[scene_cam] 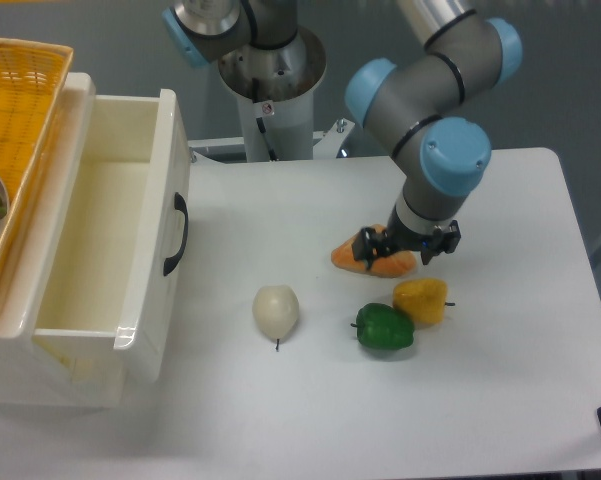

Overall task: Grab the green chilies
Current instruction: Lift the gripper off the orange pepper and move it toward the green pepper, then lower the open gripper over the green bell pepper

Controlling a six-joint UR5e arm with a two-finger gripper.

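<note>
The gripper hung over an orange vegetable — jaws hidden, state unclear — and risked nudging the yellow pepper touching the green chilies.

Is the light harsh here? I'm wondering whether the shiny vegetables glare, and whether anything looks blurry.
In the fixed camera view the light is soft and even: the green chilies show only a small pale sheen on top, the yellow pepper likewise, and shadows under them are faint. The white table is bright but not washed out. The gripper over the orange vegetable looks slightly soft; its jaws are hard to make out.
</note>
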